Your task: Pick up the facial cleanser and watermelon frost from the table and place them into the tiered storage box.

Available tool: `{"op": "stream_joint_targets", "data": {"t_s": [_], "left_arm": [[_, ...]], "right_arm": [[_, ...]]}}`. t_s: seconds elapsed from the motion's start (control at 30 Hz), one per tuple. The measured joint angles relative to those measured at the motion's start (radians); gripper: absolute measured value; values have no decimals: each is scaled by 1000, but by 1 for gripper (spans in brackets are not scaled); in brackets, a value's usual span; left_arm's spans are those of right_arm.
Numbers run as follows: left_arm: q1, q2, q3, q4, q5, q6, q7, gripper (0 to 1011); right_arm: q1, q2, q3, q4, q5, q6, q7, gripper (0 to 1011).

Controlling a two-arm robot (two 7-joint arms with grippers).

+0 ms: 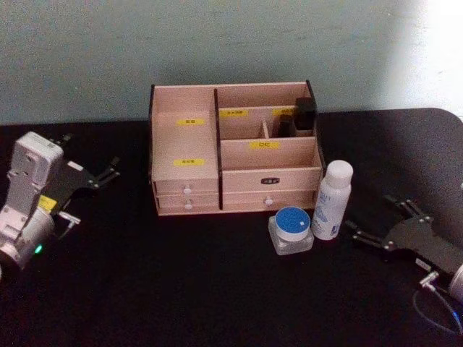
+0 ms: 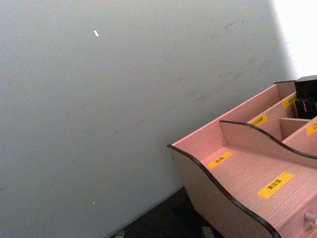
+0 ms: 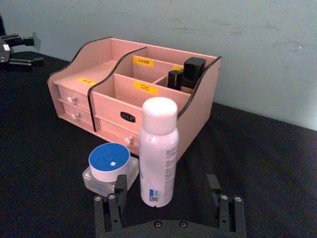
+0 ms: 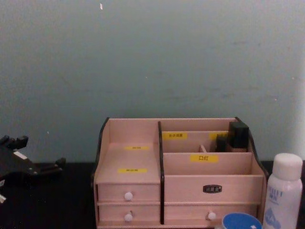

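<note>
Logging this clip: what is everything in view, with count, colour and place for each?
box: 1, light wood, dark trim, yellow labels; table centre
containers: 2, black; box's rear right compartment
bottle: 1, white; upright by box's front right corner
jar: 1, blue lid; left of bottle
table: 1, black; under everything
wall: 1, blue-green; behind box
left claw: 1, black, open; left of box
right claw: 1, black, open; right of bottle
</note>
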Motion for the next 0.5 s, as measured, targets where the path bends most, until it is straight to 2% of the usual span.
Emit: {"op": "stream_joint_targets", "data": {"t_s": [0.5], "left_arm": [[0,0,0,0,0,0,0,1001]], "right_arm": [[56,-110,-34,59,-84,-4,-14,1000]]}}
